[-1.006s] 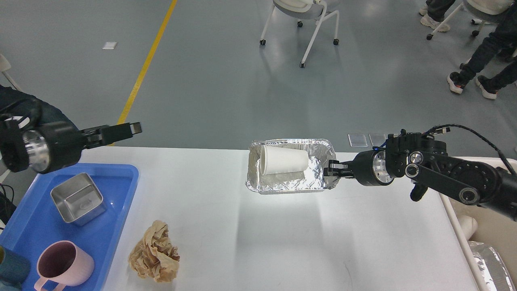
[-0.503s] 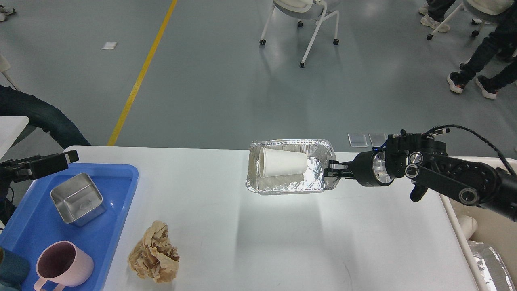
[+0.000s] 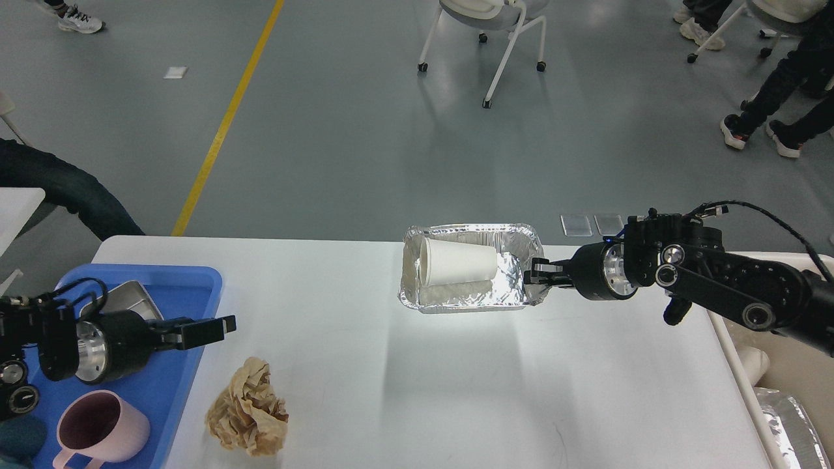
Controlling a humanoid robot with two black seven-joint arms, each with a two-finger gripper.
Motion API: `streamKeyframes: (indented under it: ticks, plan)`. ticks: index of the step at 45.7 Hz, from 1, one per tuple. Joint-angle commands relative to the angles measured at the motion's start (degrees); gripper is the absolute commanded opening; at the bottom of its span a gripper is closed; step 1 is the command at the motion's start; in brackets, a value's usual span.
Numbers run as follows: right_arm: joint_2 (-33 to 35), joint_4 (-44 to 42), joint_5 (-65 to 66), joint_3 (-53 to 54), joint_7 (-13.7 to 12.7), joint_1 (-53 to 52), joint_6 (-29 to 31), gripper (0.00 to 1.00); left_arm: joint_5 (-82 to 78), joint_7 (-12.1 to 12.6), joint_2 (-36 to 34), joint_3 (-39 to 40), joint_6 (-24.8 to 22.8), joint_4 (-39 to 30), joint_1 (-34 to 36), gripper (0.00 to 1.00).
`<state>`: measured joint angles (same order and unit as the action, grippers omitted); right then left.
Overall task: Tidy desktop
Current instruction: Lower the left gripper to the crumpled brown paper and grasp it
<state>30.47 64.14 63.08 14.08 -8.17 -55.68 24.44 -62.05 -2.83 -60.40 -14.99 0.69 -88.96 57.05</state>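
- My left gripper (image 3: 218,327) has come down and in since the earlier frames; a second ago it was high over the table's far-left edge, now it is moving, still well above the right rim of the blue tray (image 3: 199,286); the right arm and its load have barely shifted.
- Left jaws: seen edge-on and dark, so I cannot tell how far apart they stand; nothing visibly held.
- My right gripper (image 3: 535,273) is pinched on the right-hand rim of the foil tray (image 3: 472,296), which sits at the far middle of the desktop (image 3: 456,378); whether it is lifted or resting I cannot tell.
- White paper cup (image 3: 456,262) lies on its side inside the foil tray, mouth to the left, long axis running left-right.
- Crumpled brown paper (image 3: 249,410) lies on the near-left desktop, just beside the blue tray; from the left jaws it is toward me and slightly right, near; the right arm is well apart from it and occupied.
- Judgement: the paper falls to the left arm; a drop toward me, then close over the wad.
- Pink mug (image 3: 101,433) stands in the blue tray; beige bin (image 3: 791,374) at the right edge looks like the foil tray's destination.
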Motion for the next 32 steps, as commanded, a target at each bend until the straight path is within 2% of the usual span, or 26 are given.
streamKeyframes:
  ticks: [1,23,29,32]
  plan:
    - [0.2,0.0,0.0,0.0,0.0,0.0,0.0,0.00,-1.3,-0.1,5.9,0.0,0.0,4.9,-2.8,0.97]
    - [-0.1,-0.1,0.0,0.0,0.0,0.1,0.0,0.00,-5.5,-0.3,19.4,-2.0,0.0,12.9,-10.6,0.96]
    - [0.1,-0.1,0.0,0.0,0.0,0.1,0.0,0.00,-5.6,-0.4,19.3,-3.8,0.0,13.1,-10.5,0.76]
    - [-0.1,-0.1,0.0,0.0,0.0,0.1,0.0,0.00,-5.7,-0.3,19.1,-4.7,-0.2,13.1,-10.0,0.57]
